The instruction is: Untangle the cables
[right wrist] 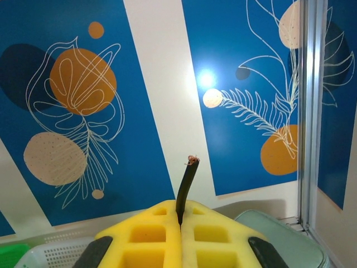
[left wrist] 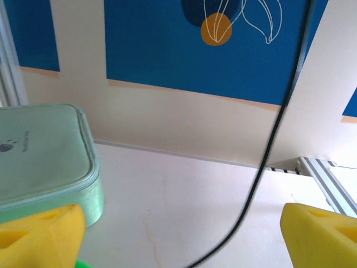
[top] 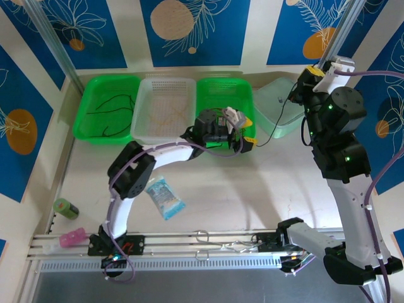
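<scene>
A black cable [top: 278,125] hangs from my raised right gripper [top: 312,72] down to my left gripper [top: 243,132], which hovers over the right green tray [top: 218,95]. In the right wrist view the right gripper [right wrist: 180,215] is shut on this cable, and its frayed end [right wrist: 191,162] sticks out above the yellow pads. In the left wrist view the left gripper [left wrist: 181,234] is wide open. The black cable [left wrist: 271,145] runs down between its yellow fingertips [left wrist: 42,234] without touching either. Dark cables [top: 110,107] lie in the left green tray.
A mint lidded box [top: 281,104] sits at the back right, under the hanging cable. On the table in front lie a blue packet [top: 165,197], a green roll [top: 65,208] and a pink object [top: 72,237]. A metal rail [top: 208,243] runs along the near edge.
</scene>
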Robot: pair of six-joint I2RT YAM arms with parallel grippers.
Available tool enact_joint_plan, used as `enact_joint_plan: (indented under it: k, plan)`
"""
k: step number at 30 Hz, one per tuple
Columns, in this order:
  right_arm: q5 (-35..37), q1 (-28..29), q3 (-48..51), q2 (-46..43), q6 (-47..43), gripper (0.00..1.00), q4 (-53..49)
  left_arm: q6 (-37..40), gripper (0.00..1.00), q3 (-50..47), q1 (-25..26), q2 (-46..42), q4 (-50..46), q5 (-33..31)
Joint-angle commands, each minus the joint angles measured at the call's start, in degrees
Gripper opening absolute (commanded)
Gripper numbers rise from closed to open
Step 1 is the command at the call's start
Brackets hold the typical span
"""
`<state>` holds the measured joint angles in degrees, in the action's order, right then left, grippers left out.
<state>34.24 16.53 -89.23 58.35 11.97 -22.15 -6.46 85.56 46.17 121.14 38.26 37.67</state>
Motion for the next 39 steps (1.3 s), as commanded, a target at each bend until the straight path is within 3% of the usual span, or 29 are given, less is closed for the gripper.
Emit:
enact_joint_plan:
  k: [1,5,8,10,13,18,19,22,23,35,39]
  plan:
    - [0.64,0.77,0.15,-0.69,1.3,0.0,0.2,-4.46,0.86,5.69,2.09,3.4,7.11,2.02]
    - [0.71,1.13,0.22,-0.73,1.12,0.0,0.01,-6.49,0.79,9.28,4.56,7.26,7.53,3.42]
    - [0.83,1.31,0.11,-0.78,0.94,0.0,-0.15,-8.83,0.65,11.52,5.54,9.57,8.37,4.23]
    - [0.96,1.39,0.11,-0.87,0.87,0.0,-0.26,-11.02,0.31,12.63,5.81,10.87,9.33,3.97]
    - [1.48,1.57,0.03,-0.94,0.47,0.0,-0.35,-11.15,0.0,13.59,5.8,11.4,8.69,4.64]
    - [0.61,1.73,-0.11,-1.02,-0.66,0.03,-0.39,-6.21,0.0,12.3,5.68,8.23,2.77,3.15]
    - [-0.43,1.66,0.07,-1.21,-1.25,0.16,-0.03,-5.29,0.0,11.82,5.47,7.12,1.02,2.43]
    - [-0.09,1.58,0.38,-1.45,-0.99,0.86,0.37,-3.65,0.0,10.39,4.19,3.75,-3.36,1.07]
    - [0.23,1.58,0.29,-1.31,-0.96,1.0,0.27,-3.81,0.0,10.23,3.55,2.68,-4.89,1.0]
    - [6.08,-0.27,1.86,-3.65,1.67,0.99,2.11,5.81,0.0,14.64,-9.21,-12.99,-34.56,-4.24]
    - [6.65,-1.63,5.69,-6.54,3.09,0.99,6.69,9.56,0.0,14.83,-14.53,-17.43,-39.15,-8.26]
